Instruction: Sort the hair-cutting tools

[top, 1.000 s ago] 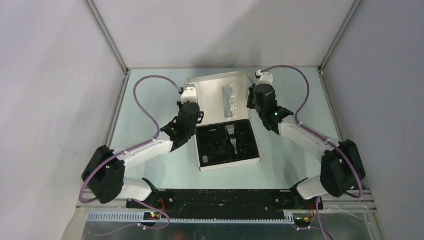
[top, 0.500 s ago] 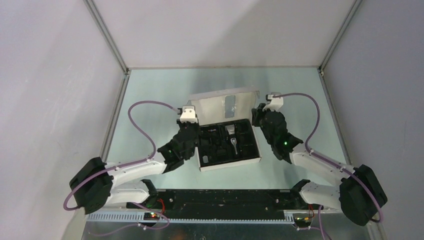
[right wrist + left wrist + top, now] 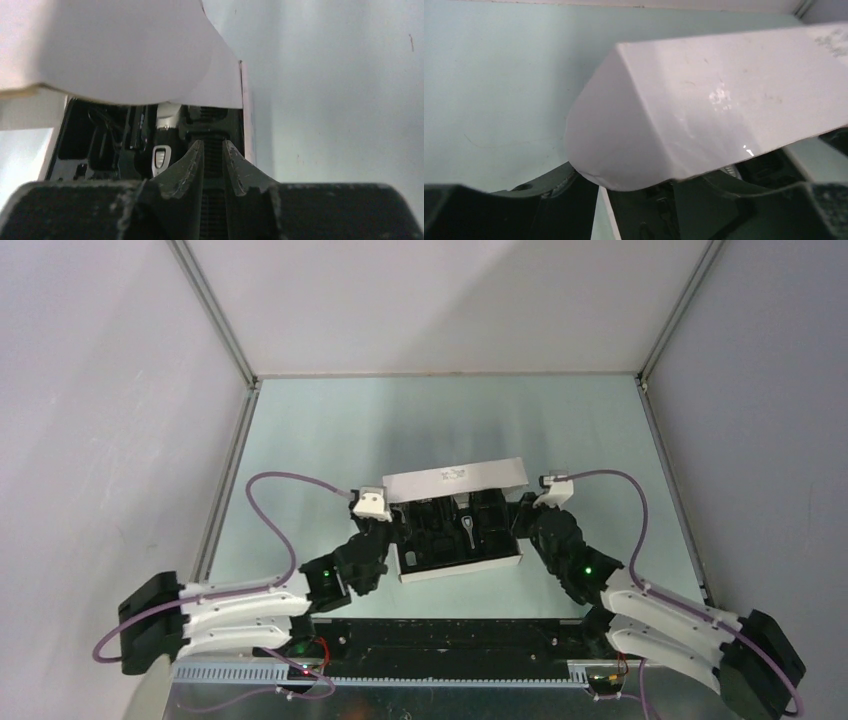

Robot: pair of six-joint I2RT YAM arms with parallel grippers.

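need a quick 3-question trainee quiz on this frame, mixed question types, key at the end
1. True or false: the white lid lies flat on the table.
2. Where is the silver-tipped trimmer? A) inside the box B) loose on the table C) between a gripper's fingers
3. Fill in: the left gripper and the right gripper flank the box and hold ___ tools.

Key: 1 false, it stands tilted up over the box's far end. 2 A. 3 no.
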